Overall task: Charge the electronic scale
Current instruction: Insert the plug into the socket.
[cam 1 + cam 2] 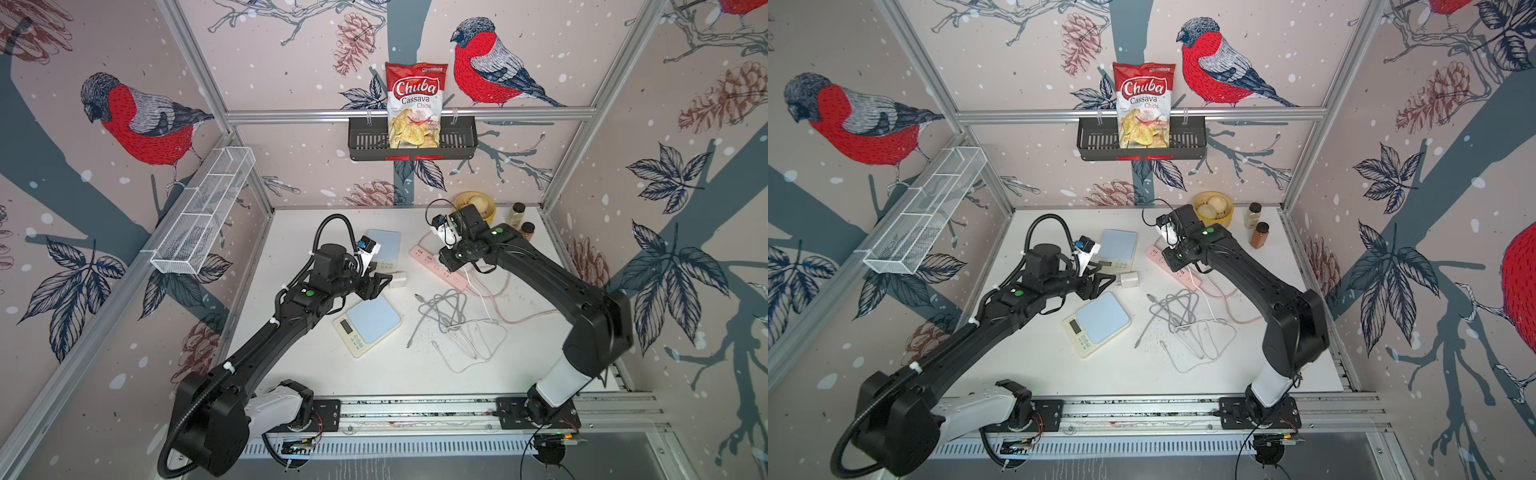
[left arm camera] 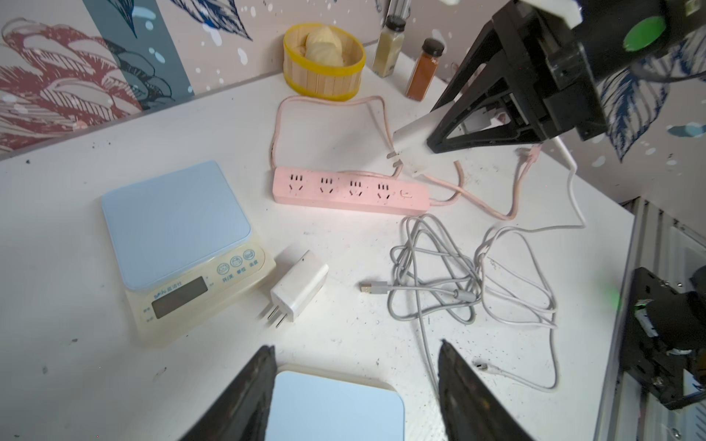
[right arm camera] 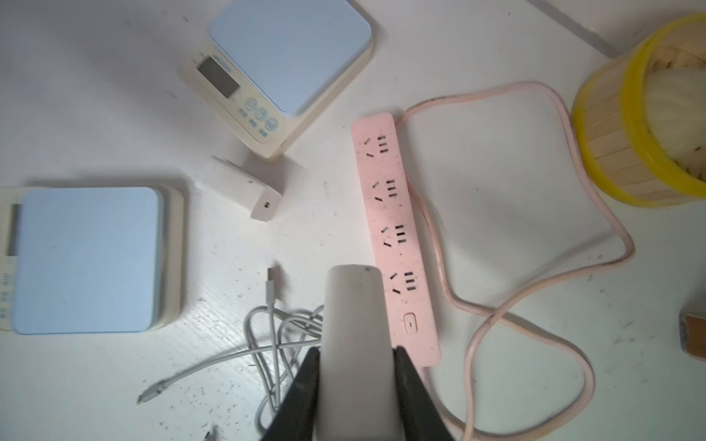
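Two cream electronic scales with pale blue tops lie on the white table, one near [image 1: 368, 328] [image 2: 336, 408] and one farther back [image 1: 384, 247] [image 2: 172, 225]. My left gripper [image 1: 380, 284] [image 2: 355, 344] hovers open over the near scale's far edge, holding nothing. A loose white charger plug [image 1: 400, 279] [image 2: 300, 286] lies between the scales. My right gripper [image 1: 446, 257] [image 3: 356, 349] is shut on a second white charger plug [image 2: 414, 143] [image 3: 353, 313], just above the pink power strip [image 1: 440, 270] [image 3: 397, 229]. Tangled grey and white cables [image 1: 453, 320] [image 2: 439, 282] lie beside the strip.
A yellow-rimmed wooden tub [image 1: 478, 205] and two spice bottles [image 1: 516, 214] stand at the back right. The strip's pink cord [image 3: 573, 267] loops across the table. A chips bag [image 1: 415, 104] sits in a black wall basket; a white mesh basket [image 1: 203, 212] hangs on the left wall.
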You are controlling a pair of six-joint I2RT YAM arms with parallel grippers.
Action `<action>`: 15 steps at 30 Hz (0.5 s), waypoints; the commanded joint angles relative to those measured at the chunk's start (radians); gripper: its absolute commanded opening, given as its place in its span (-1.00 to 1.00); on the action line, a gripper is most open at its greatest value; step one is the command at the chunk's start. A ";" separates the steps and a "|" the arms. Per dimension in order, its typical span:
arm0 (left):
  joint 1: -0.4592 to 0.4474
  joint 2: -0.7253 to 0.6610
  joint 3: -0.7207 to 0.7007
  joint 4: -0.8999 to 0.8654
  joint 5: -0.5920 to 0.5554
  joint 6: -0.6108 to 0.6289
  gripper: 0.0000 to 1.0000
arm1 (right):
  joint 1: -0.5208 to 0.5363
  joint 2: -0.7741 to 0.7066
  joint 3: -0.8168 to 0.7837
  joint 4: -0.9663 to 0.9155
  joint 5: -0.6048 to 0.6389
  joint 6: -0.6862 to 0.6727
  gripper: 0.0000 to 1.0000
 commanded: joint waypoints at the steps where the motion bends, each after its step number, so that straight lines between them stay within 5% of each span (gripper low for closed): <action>1: -0.027 0.076 0.034 -0.002 -0.096 -0.015 0.30 | -0.009 0.110 0.098 -0.185 0.092 -0.055 -1.00; 15: -0.092 0.392 0.178 0.080 -0.103 -0.088 0.26 | -0.019 0.355 0.381 -0.370 0.141 -0.089 -1.00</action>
